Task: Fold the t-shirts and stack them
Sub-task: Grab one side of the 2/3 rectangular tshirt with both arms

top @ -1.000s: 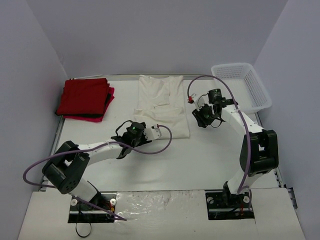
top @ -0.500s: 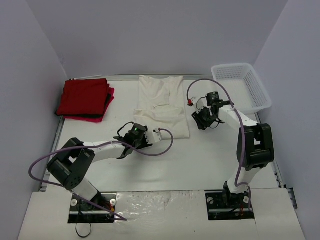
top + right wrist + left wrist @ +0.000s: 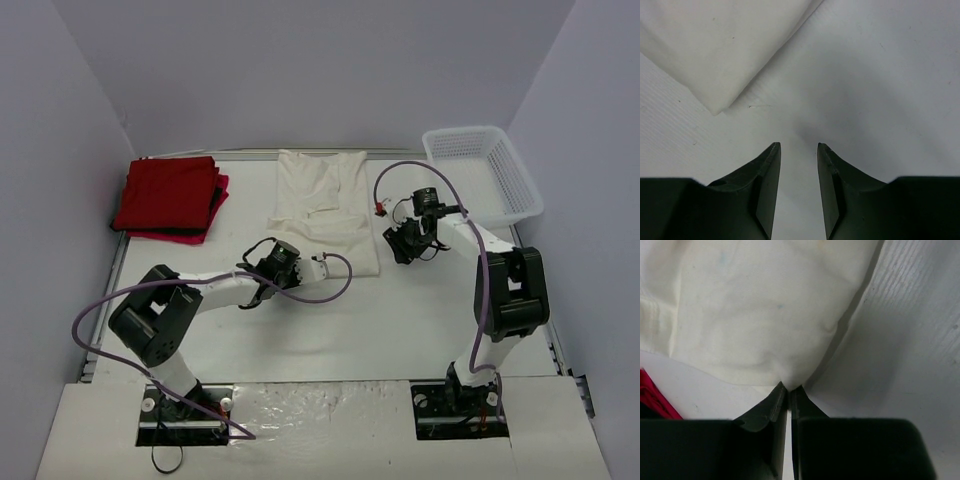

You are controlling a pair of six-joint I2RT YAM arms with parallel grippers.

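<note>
Left gripper (image 3: pixel 788 388) pinched together on cream t-shirt (image 3: pixel 755 305) corner; right gripper (image 3: pixel 799 146), jaws apart, above table (image 3: pixel 880 75), beside shirt corner

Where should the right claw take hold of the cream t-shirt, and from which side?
Grip the cream t-shirt at its free right corner, coming from the table side with the open right claw: the corner lies flat and points outward, so its edges are probably easy to pinch.
</note>
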